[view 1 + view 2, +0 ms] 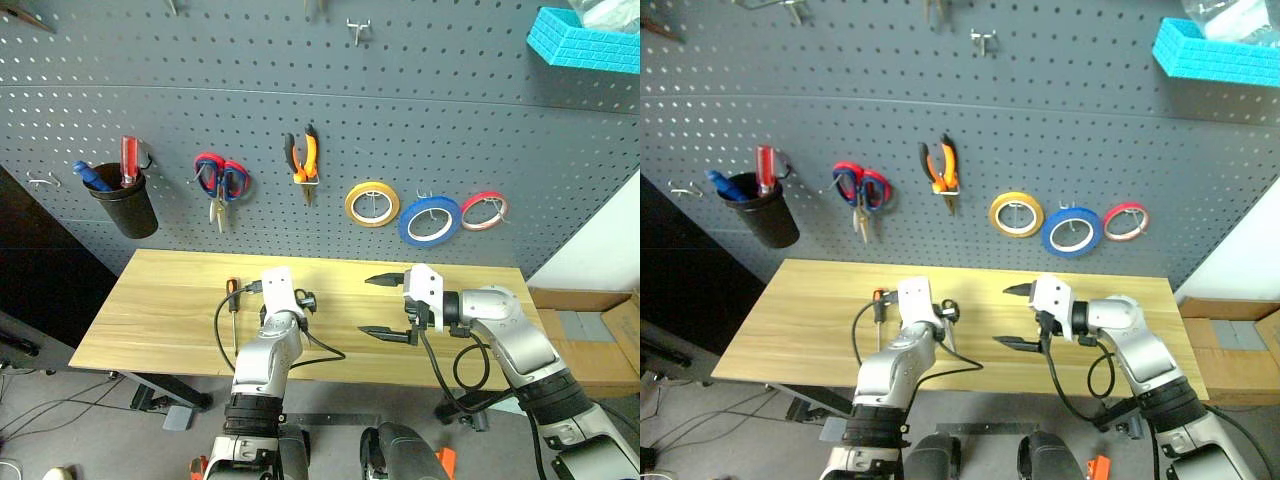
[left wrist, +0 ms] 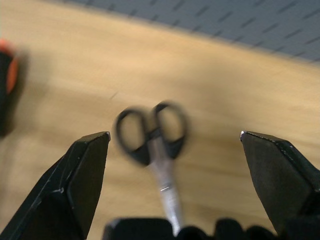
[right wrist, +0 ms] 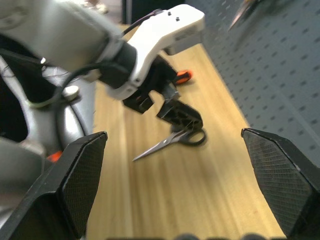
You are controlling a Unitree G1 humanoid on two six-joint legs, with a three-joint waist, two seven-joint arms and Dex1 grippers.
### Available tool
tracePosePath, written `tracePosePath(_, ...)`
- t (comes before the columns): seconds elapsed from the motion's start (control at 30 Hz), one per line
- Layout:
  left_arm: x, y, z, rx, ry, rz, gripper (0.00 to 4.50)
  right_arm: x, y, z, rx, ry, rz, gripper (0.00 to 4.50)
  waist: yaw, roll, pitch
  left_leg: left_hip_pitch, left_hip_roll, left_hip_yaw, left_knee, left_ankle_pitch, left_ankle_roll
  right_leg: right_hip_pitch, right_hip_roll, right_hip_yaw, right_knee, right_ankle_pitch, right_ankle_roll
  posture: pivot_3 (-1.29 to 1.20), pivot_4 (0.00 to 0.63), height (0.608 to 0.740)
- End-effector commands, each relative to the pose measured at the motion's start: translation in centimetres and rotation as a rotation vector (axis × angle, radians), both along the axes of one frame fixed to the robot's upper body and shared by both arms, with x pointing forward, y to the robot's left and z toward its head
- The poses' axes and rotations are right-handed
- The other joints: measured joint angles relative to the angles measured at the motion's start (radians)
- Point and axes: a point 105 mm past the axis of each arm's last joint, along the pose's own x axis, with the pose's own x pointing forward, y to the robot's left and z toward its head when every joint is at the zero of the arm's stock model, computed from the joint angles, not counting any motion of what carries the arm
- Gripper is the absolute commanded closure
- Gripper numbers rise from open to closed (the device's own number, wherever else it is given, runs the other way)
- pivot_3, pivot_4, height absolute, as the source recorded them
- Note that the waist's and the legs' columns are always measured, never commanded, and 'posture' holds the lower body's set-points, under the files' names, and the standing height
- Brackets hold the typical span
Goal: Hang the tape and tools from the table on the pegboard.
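Your left hand [image 2: 175, 145] hangs low over the desk [image 1: 160, 300] with its two fingers spread wide and nothing between them. Directly under it lie the small black-handled scissors [image 2: 155, 135], flat on the wood, their loops toward the pegboard [image 1: 450, 110]; from the right wrist you can see a left fingertip just at those loops, though you cannot tell whether it touches them. Your right hand [image 1: 388, 306] sits to the right, turned sideways so it points across toward the left arm, fingers likewise wide apart and empty, above bare wood.

Just left of the left arm, the short screwdriver with the orange-and-black handle [image 1: 232, 300] lies on the desk, handle toward the board.

On the pegboard, the orange-handled pliers [image 1: 304, 160] already hang from a hook above the middle of the desk. Right of them the blue tape roll [image 1: 430, 220] hangs between a yellow roll [image 1: 371, 204] and a thin red roll [image 1: 484, 211]. Left of the pliers hang the red-and-blue-handled scissors [image 1: 221, 185], and further left a black cup [image 1: 125, 205] holds a red-handled screwdriver [image 1: 129, 160].
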Motion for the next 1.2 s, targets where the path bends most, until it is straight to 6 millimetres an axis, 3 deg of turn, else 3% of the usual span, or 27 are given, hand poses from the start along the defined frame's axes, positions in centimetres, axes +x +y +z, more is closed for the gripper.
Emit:
tracePosePath(0.03, 0.3, -3.2, 0.5, -0.060, -0.007, -0.008, 0.00, 0.4, 0.4, 1.4, 0.013, -0.045, 0.031, 0.03, -0.004, 0.000, 0.003, 0.000, 0.000, 0.000, 0.000, 0.000, 0.000, 0.000, 0.000, 0.000, 0.000, 0.000, 0.000, 0.04, 0.189, 0.740)
tracePosePath(0.13, 0.1, -4.5, -0.2, -0.078, 0.025, -0.036, 0.00, 0.5, 0.2, 1.3, 0.006, -0.027, 0.041, 0.03, -0.004, -0.001, 0.006, -0.001, -0.001, 0.000, 0.001, 0.000, 0.000, 0.000, -0.001, 0.000, -0.001, 0.001, 0.001, 0.04, 0.191, 0.740)
tracePosePath(0.83, -1.8, -6.2, -2.4, -0.050, 0.176, -0.033, 0.00, 1.1, 0.1, 1.7, 0.017, 0.012, 0.028, 0.03, -0.010, -0.003, 0.030, -0.004, -0.001, 0.001, -0.005, -0.001, -0.001, -0.002, -0.001, 0.001, -0.009, 0.001, 0.005, 0.00, 0.223, 0.740)
tracePosePath(1.2, -1.6, -6.2, -2.1, -0.023, 0.189, 0.026, 0.00, 1.3, -0.1, 1.6, 0.023, 0.029, 0.008, 0.03, -0.012, -0.004, 0.048, -0.004, -0.001, 0.003, -0.012, -0.001, -0.001, -0.003, -0.001, 0.002, -0.014, 0.000, 0.006, -0.02, 0.238, 0.740)
